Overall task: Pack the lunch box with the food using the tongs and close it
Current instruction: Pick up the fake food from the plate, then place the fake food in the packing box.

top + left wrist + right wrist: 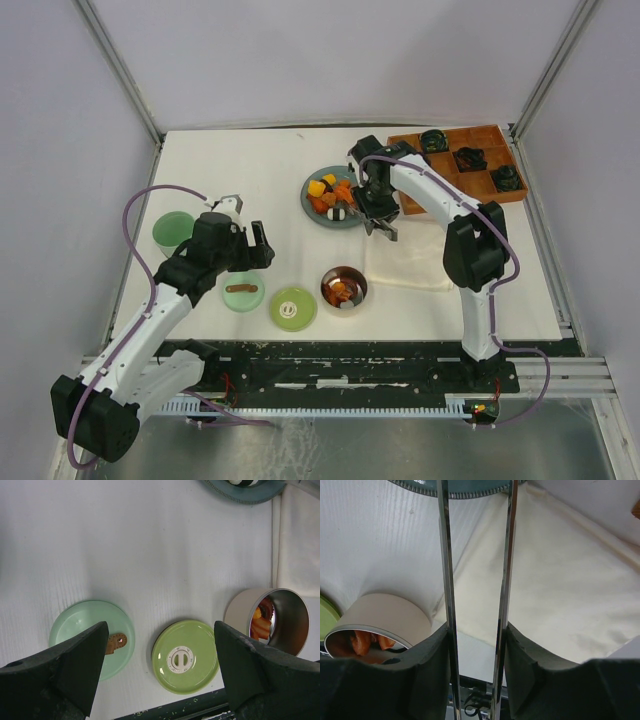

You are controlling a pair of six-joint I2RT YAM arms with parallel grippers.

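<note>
My right fingers (pixel 427 672) are squeezing the tongs (pixel 446 580) above the cream cloth (pixel 560 590), aiming at the plate (pixel 312 203), with the steel bowl (pixel 375 617) nearby. My left fingers (pixel 65 675) are hovering wide open and empty over the lime-green lid (pixel 185 656) and the mint lid (pixel 82 622).

Soft, even light fell on the white surface (pixel 250 180), with no hard glare.
The left fingers (pixel 60 675) were dark and blurred at the frame's bottom, yet the lime-green lid (pixel 185 656) between them was sharp, a faint shadow at its rim. Between the dim, soft right fingers (pixel 420 680), the tongs (pixel 446 580) carried bright reflected streaks.
</note>
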